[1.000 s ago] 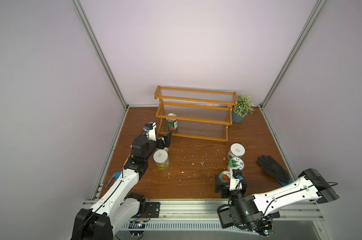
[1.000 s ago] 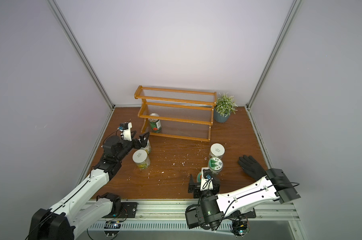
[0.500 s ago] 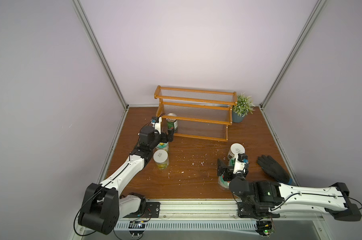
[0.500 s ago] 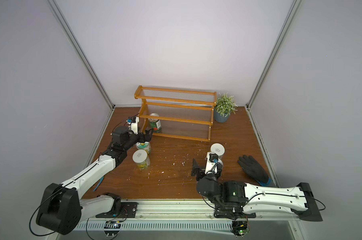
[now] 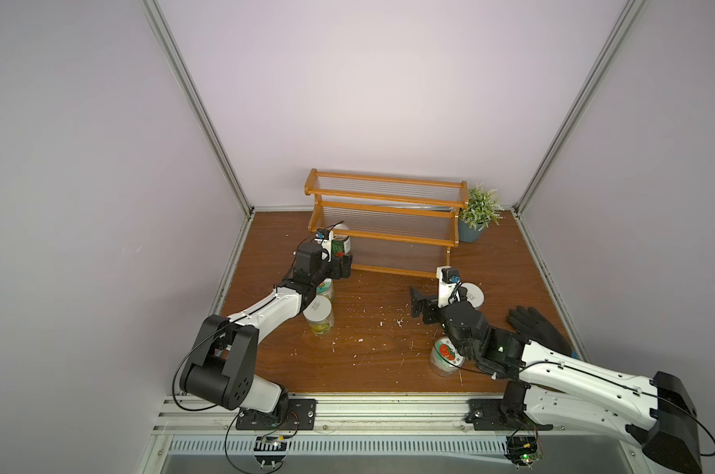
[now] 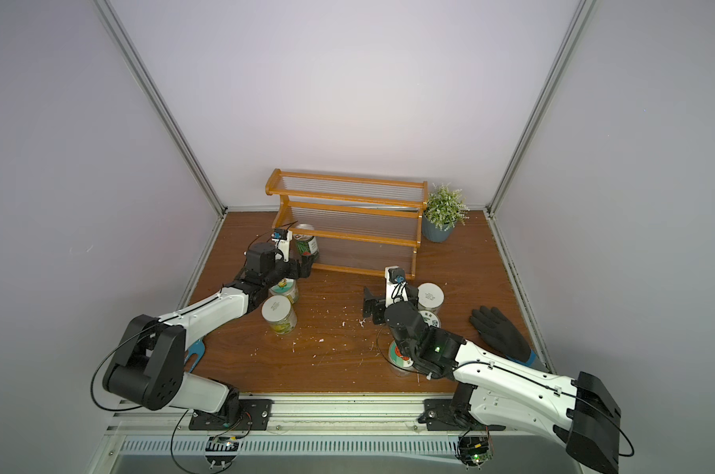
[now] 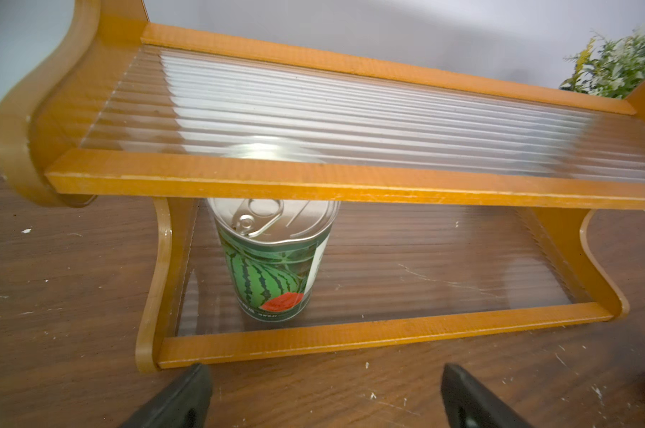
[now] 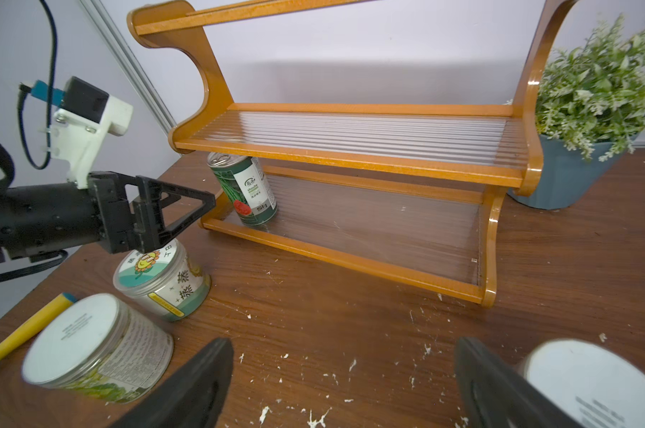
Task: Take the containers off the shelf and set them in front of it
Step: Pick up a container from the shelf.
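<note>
Fingers (image 7: 180,396) of the left gripper (image 7: 322,374) are hanging spread, mostly cut off, before the shelf (image 7: 313,187); the right gripper (image 8: 343,348) is gaping too; the can (image 7: 272,259) is standing upright on the lowest tier, pull-tab up, lid half-hidden behind a rail.

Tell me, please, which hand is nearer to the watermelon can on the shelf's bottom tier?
Left. The left hand is open just in front of the can, facing it; the right hand is open farther away, in front of the opposite end of the shelf.
</note>
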Robot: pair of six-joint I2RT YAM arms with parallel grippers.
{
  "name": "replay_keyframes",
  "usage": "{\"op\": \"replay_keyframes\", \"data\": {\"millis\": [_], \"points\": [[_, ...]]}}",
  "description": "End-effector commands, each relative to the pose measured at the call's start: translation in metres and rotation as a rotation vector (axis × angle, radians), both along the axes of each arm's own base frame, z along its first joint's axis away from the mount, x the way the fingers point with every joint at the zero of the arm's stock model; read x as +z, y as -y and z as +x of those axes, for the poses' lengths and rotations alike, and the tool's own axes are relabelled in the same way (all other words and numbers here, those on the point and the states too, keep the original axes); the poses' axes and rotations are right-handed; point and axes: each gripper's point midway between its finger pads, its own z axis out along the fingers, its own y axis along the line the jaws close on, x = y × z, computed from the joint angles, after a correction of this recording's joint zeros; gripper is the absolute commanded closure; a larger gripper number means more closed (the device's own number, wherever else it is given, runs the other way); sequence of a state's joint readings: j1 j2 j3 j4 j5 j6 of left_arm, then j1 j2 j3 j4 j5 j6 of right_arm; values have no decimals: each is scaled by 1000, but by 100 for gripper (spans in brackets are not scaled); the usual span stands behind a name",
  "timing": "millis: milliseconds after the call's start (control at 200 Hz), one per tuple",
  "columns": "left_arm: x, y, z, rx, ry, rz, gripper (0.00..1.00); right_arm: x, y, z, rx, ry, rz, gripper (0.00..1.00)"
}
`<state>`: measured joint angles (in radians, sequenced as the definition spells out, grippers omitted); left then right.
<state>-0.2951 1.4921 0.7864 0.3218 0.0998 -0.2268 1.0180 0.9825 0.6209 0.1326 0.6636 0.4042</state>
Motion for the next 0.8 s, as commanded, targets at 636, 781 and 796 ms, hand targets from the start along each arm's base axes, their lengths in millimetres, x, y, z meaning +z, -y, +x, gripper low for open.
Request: {"op": "replay_keyframes", "data": {"millis": [636,781,796], "points": [[-9,4,68,96,68,74,0,28,-17,34,60,61,110,1],[-15,6,76,106,57,85,0,25,-17,36,59,57,110,1],[-16,6,76,107,57,86,0,25,-17,36,59,58,110,1]]}}
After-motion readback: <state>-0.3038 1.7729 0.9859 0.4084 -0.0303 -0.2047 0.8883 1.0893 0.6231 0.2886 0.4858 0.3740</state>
